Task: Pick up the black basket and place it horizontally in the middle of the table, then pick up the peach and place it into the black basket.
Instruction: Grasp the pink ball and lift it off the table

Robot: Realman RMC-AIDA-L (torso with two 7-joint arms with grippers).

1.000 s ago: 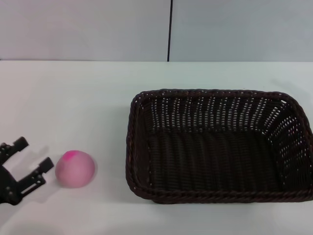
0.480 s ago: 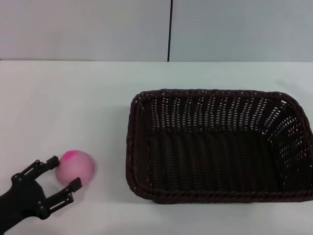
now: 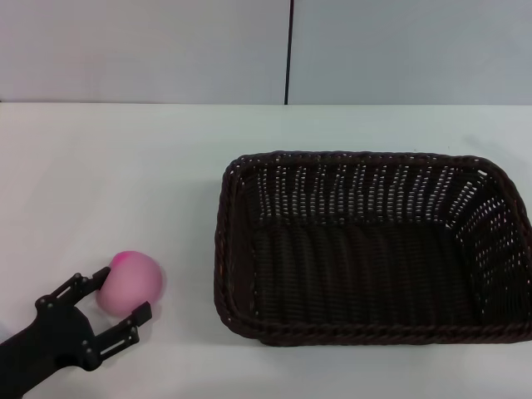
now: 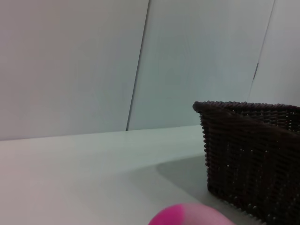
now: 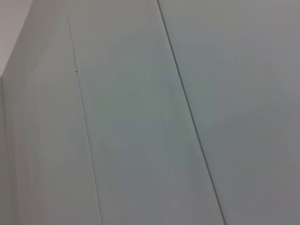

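The black basket [image 3: 370,245] lies lengthwise on the white table [image 3: 125,166], right of centre, open side up and empty. The peach [image 3: 130,283] sits on the table at the front left, its magenta patch at the top left. My left gripper [image 3: 121,294] is open at the front left corner, one finger on each side of the peach's near side. In the left wrist view the peach [image 4: 187,215] fills the lower edge and the basket [image 4: 253,154] stands beyond it. My right gripper is out of view.
A pale wall with a dark vertical seam [image 3: 289,50] stands behind the table's far edge. The right wrist view shows only wall panels.
My left gripper has moved right and forward from the table's left edge until its open fingers straddle the peach. The peach has shifted very slightly. The basket has not moved.
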